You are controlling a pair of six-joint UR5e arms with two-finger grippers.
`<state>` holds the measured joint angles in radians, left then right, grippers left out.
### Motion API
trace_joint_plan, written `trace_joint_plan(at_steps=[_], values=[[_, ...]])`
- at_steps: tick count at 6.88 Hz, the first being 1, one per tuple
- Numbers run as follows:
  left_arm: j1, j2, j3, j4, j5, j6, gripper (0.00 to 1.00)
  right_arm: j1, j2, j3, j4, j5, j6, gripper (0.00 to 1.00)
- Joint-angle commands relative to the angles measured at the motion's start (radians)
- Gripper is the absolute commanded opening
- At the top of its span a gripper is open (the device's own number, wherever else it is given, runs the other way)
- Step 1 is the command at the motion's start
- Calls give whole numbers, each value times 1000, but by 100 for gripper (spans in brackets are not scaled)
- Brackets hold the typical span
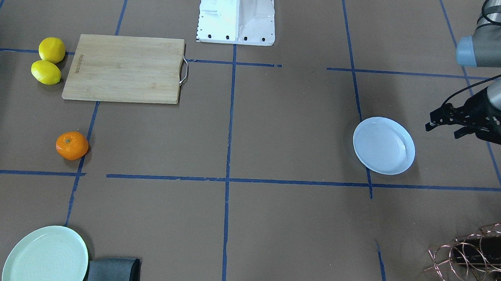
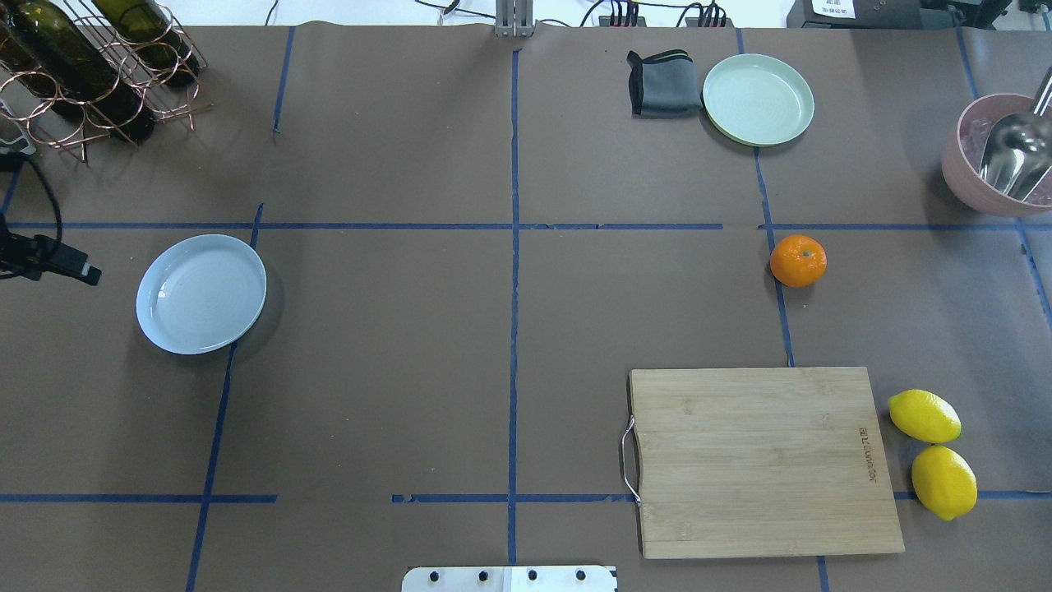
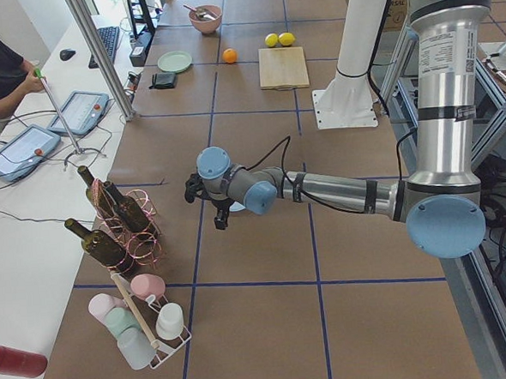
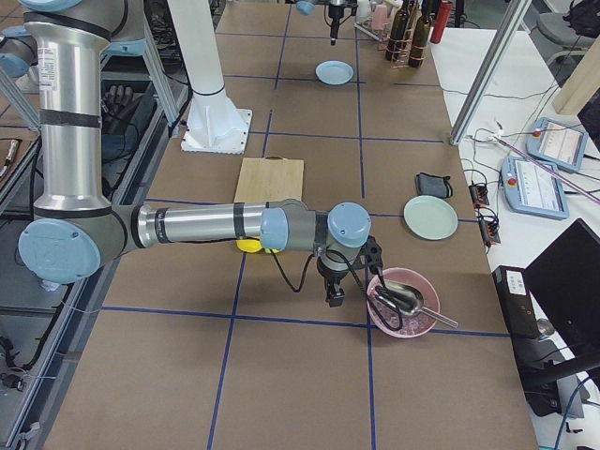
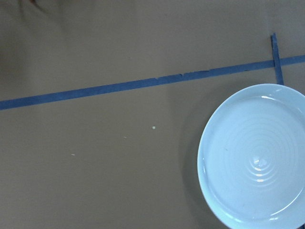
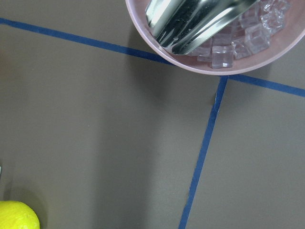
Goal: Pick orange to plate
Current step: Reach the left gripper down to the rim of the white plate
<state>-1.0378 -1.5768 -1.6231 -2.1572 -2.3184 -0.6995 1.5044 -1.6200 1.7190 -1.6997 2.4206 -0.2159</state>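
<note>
The orange (image 1: 72, 145) (image 2: 798, 261) lies alone on the brown table, on the robot's right side, beyond the cutting board. The pale bluish-white plate (image 1: 383, 145) (image 2: 201, 293) sits empty on the robot's left side and fills the lower right of the left wrist view (image 5: 257, 157). My left gripper (image 1: 443, 129) hovers just outside the plate, open and holding nothing. My right gripper (image 4: 335, 295) shows only in the exterior right view, hanging next to the pink bowl; it is open.
Two lemons (image 2: 925, 415) lie beside a wooden cutting board (image 2: 764, 460). A mint-green plate (image 2: 758, 99) and a grey cloth (image 2: 664, 82) sit at the far edge. A pink bowl (image 2: 962, 177) holds ice and a scoop. A wire bottle rack (image 2: 82, 66) stands far left.
</note>
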Motion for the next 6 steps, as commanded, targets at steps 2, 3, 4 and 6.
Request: trace_joint_plan(at_steps=[2, 3, 4, 6], values=[[68, -76, 104, -41, 117, -87, 94, -7, -1, -1, -2, 0, 0, 100], [71, -92, 114, -36, 119, -89, 87, -10, -1, -1, -2, 0, 1, 100], [73, -94, 121, -36, 119, -87, 83, -10, -1, -1, 0, 0, 0, 100], [108, -95, 126, -41, 119, -87, 79, -10, -1, -1, 0, 0, 1, 100]])
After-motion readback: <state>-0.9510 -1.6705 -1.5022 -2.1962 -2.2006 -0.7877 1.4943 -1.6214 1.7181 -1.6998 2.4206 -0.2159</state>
